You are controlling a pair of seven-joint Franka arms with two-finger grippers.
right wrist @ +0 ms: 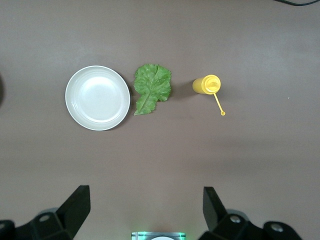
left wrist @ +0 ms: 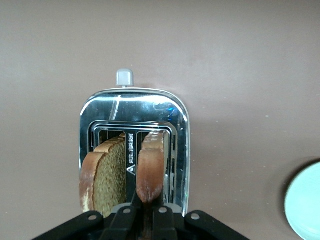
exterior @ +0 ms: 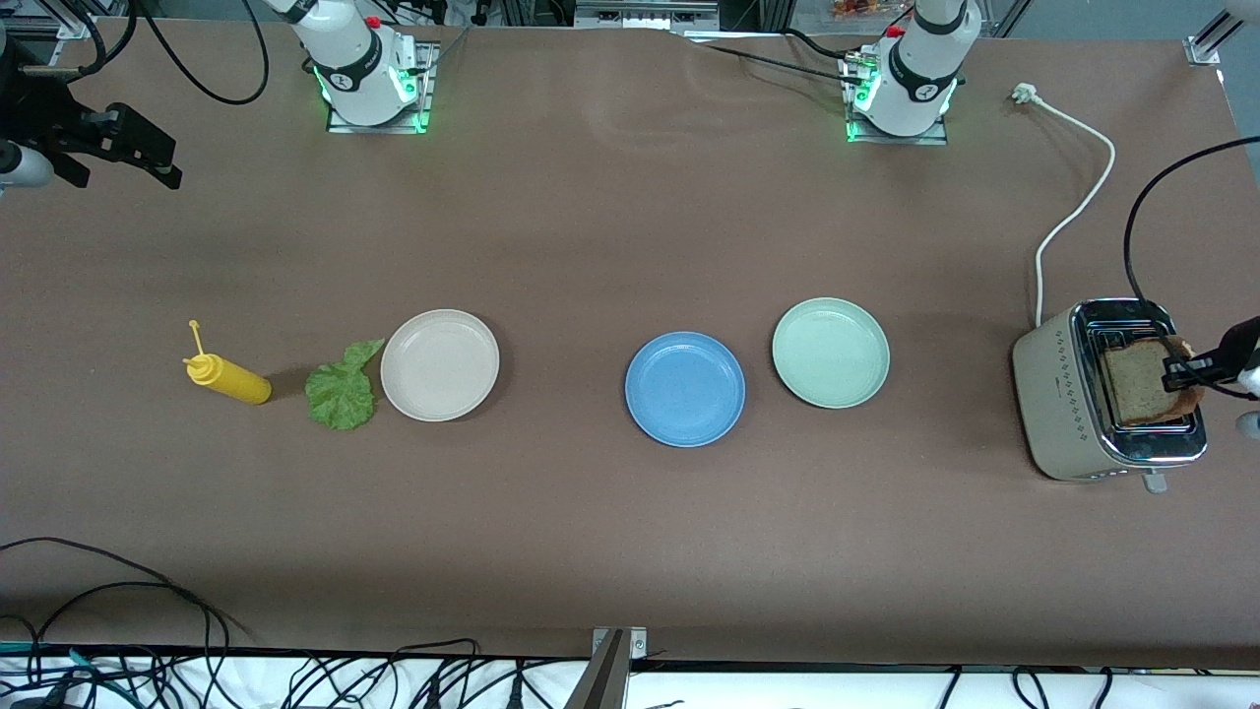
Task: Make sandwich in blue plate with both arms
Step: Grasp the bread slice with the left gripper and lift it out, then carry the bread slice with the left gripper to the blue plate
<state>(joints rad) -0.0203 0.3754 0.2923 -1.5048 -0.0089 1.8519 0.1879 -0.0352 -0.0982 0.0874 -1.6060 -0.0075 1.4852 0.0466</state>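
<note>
The blue plate (exterior: pixel 685 389) lies bare at mid-table. A silver toaster (exterior: pixel 1058 394) stands at the left arm's end and holds two brown bread slices (exterior: pixel 1137 382). My left gripper (exterior: pixel 1186 372) is over the toaster. In the left wrist view it (left wrist: pixel 150 210) is shut on the crust of one upright slice (left wrist: pixel 151 167), and the other slice (left wrist: pixel 107 175) leans in the slot beside it. The green lettuce leaf (exterior: pixel 342 389) lies flat toward the right arm's end and also shows in the right wrist view (right wrist: pixel 151 87). My right gripper (exterior: pixel 148 158) waits open and empty, high over that end (right wrist: pixel 147 210).
A cream-white plate (exterior: pixel 440 364) lies beside the lettuce, and a yellow squeeze bottle (exterior: pixel 228 377) stands on the lettuce's other flank. A pale mint-green plate (exterior: pixel 831 353) sits between the blue plate and the toaster. The toaster's white cord (exterior: pixel 1078 212) runs toward the left arm's base.
</note>
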